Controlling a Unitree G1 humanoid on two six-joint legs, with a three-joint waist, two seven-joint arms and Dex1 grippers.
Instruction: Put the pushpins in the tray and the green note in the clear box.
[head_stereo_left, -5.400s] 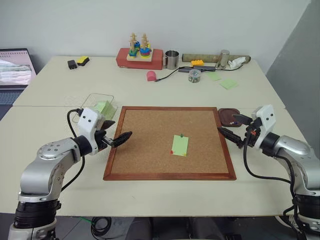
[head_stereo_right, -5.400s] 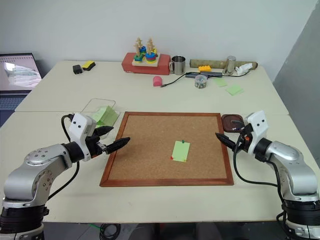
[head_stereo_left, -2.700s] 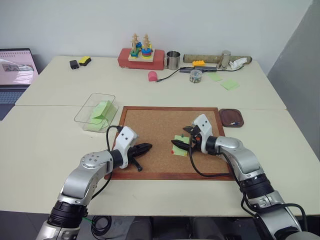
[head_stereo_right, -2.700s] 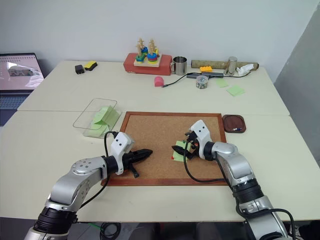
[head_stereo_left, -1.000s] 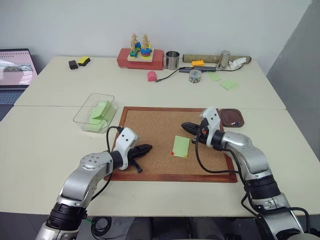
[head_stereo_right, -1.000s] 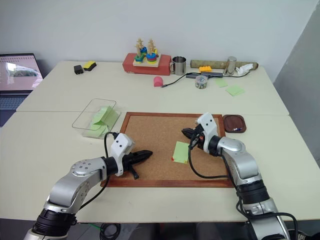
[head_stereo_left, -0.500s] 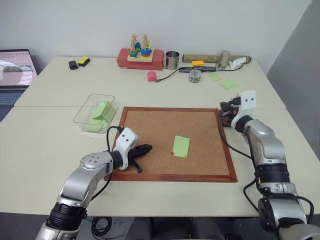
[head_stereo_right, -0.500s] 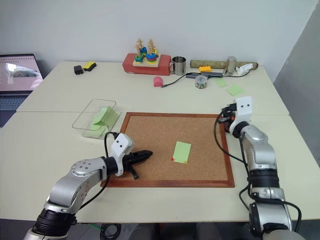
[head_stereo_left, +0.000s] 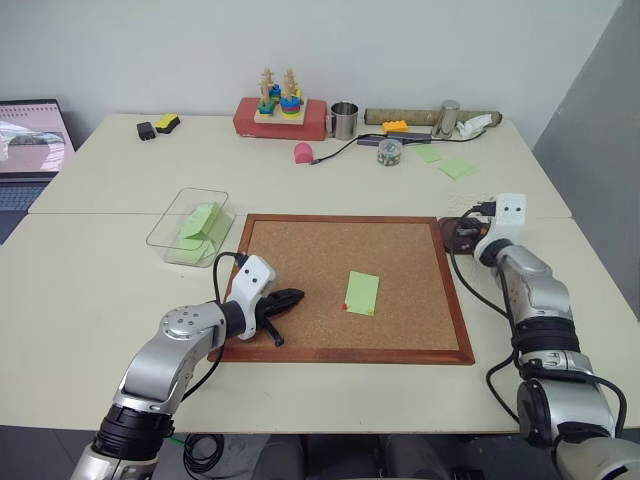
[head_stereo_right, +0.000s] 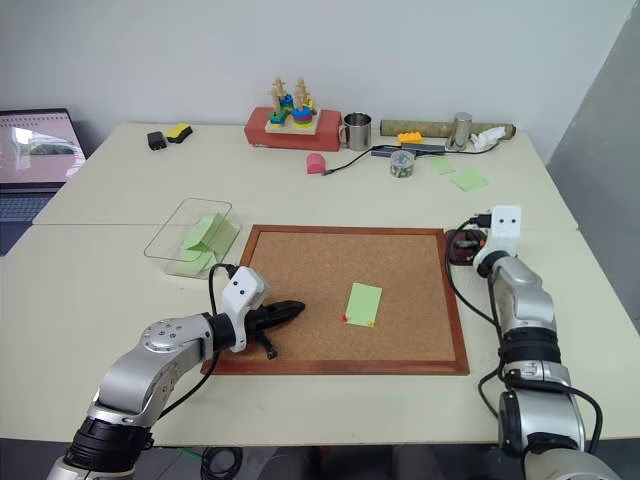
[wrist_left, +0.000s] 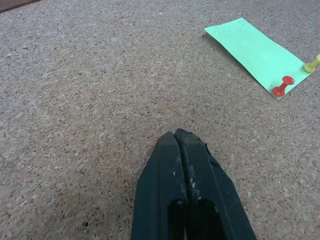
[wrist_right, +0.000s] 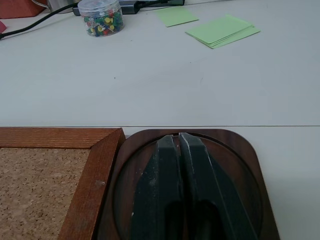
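Nowhere legible writing; right hand (wrist_right: 179, 142) shut over tray (wrist_right: 245, 165).

Left claw (head_stereo_left: 292, 296): fingers pressed together, nothing between them, pointing forward and toward the right, tilted slightly down, forearm bent inward. Right claw (wrist_right: 179, 142): fingers closed flat against each other, nothing visible between them, arm reaching forward on the right side, wrist near level.

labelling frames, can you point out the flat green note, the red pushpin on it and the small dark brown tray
flat light-green paper note (head_stereo_left: 362, 292): left eye view, middle of the sheet.
tiny red plastic pushpin (wrist_left: 282, 88): left wrist view, on its head.
small dark reddish-brown tray (wrist_right: 245, 150): right wrist view, on its far rim corner.
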